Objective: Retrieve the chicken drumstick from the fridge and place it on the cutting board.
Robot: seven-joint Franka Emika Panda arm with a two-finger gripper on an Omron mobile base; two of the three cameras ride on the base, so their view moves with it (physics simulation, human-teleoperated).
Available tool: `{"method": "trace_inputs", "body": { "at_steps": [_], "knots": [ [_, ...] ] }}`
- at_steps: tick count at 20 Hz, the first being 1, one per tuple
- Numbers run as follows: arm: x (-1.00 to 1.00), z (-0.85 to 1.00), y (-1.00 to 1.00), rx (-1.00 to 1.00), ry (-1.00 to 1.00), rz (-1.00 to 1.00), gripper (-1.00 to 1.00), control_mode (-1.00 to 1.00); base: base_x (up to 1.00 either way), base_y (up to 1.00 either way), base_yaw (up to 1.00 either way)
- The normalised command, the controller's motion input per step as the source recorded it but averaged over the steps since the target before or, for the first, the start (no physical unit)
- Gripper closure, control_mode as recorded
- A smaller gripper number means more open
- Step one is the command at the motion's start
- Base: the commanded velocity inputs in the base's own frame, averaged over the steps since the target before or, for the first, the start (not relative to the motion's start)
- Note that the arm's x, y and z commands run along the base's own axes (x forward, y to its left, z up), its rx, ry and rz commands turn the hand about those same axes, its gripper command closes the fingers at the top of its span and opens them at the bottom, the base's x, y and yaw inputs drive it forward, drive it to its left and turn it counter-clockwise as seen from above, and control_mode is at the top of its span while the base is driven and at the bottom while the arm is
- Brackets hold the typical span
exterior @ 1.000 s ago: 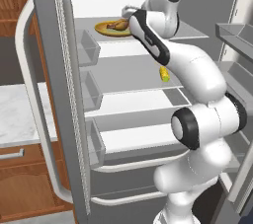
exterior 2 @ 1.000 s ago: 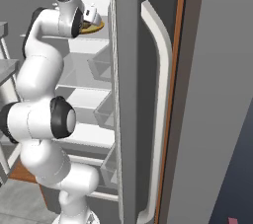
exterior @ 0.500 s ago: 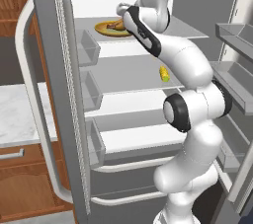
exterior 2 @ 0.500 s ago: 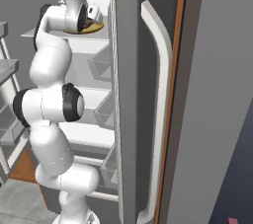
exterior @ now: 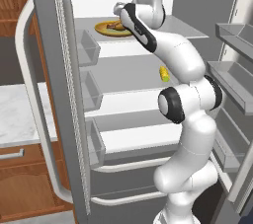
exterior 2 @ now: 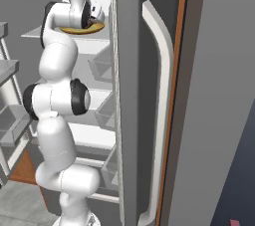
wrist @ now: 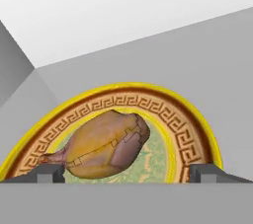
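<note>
reaching up into the open fridge (exterior: pixel 59 94), the white arm (exterior: pixel 185 119) bends over the top shelf in the left base view, its hand end close above a round yellow plate (exterior: pixel 106 29) that sits on that shelf. something brown lies on the plate, but the arm covers most of it. one shelf lower, a small bright yellow item (exterior: pixel 164 74) shows just beside the arm's upper link. clear door bins (exterior: pixel 89 48) line the inside of the open left door, and a marble countertop (exterior: pixel 12 119) over wooden drawers lies left of the fridge.

right base view: the arm rises at the left, its hand turned toward the plate (exterior 2: pixel 82 30) on the top shelf, which peeks out below the wrist. the fridge's right door (exterior 2: pixel 134 95) with its long curved white handle (exterior 2: pixel 162 110) takes up the middle.

hand view: the chicken drumstick (wrist: pixel 101 144) lies on the plate (wrist: pixel 183 119), plump end toward the right, narrow end toward the left. the gripper (wrist: pixel 126 174) stands spread wide, one dark fingertip (wrist: pixel 49 172) by the narrow end and the other well out to the right over the plate's rim, neither touching the meat as far as can be seen. grey shelf and white back wall lie beyond the plate.
</note>
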Motion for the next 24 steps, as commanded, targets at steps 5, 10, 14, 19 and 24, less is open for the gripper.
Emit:
{"method": "trace_inputs", "body": {
  "at_steps": [5, 10, 14, 19, 24],
  "knots": [
    [0.18, -0.18, 0.15, 0.01, 0.01, 0.0, -1.0, -1.0, 0.0, 0.0, 0.0],
    [0.17, -0.04, 0.0, 0.0, 0.01, 0.0, -1.0, -1.0, 0.0, 0.0, 0.0],
    [0.14, -0.1, 0.0, 0.0, 0.06, 0.0, -1.0, -1.0, 0.0, 0.0, 0.0],
    [0.05, -0.02, 0.0, 0.0, 0.01, 0.0, -1.0, -1.0, 0.0, 0.0, 0.0],
    [0.06, 0.0, 0.07, 0.0, 0.0, 0.0, -1.0, -1.0, 0.0, 0.0, 0.0]
  ]
}}
